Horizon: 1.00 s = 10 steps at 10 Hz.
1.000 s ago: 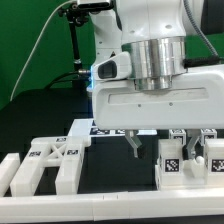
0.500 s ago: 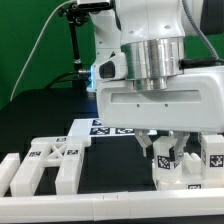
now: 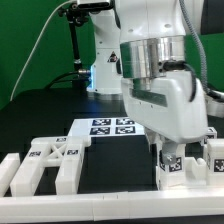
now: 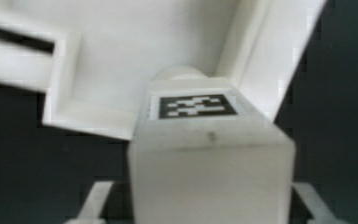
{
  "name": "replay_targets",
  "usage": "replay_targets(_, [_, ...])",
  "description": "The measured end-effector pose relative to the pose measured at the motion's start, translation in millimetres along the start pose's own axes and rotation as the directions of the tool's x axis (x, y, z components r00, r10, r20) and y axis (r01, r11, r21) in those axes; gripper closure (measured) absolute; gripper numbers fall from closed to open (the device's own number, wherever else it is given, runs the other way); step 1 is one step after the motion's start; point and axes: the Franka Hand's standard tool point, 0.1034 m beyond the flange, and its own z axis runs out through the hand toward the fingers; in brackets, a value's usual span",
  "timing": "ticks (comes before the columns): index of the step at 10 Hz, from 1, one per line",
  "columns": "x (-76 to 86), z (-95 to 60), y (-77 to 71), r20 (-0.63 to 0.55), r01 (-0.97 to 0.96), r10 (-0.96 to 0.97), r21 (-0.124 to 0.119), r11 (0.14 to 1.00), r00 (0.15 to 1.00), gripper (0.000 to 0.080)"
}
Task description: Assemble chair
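Note:
My gripper (image 3: 172, 152) is low at the exterior view's right, its hand tilted, with the jaws down around a small upright white chair block (image 3: 172, 166) that carries a tag. In the wrist view this block (image 4: 208, 150) fills the space between my fingers (image 4: 101, 205), with its tag facing the camera. One finger lies against its side and a thin dark strip shows at the other. A second tagged block (image 3: 214, 160) stands just beside it. A ladder-like white chair part (image 3: 50, 160) lies at the exterior view's left. A large white chair slab (image 4: 140, 70) lies beyond the held block.
The marker board (image 3: 110, 126) lies flat on the black table behind the parts. A white border rail (image 3: 60, 205) runs along the front edge. The arm's body hangs over the right half of the table.
My gripper closed on the small block. The hand has since tilted and turned in place.

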Motion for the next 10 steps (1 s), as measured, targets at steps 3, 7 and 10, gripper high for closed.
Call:
replay_targets(3, [-3.1, 3.2, 3.9, 0.045, -0.362, 0.362, -0.012, 0.932, 0.931, 0.0511])
replay_targets(7, [-11.2, 3.1, 3.1, 0.040, -0.129, 0.129, -0.004, 0.992, 0.991, 0.0281])
replay_targets(10, [-18.9, 5.2, 4.9, 0.039, 0.394, -0.394, 0.021, 0.919, 0.918, 0.0174])
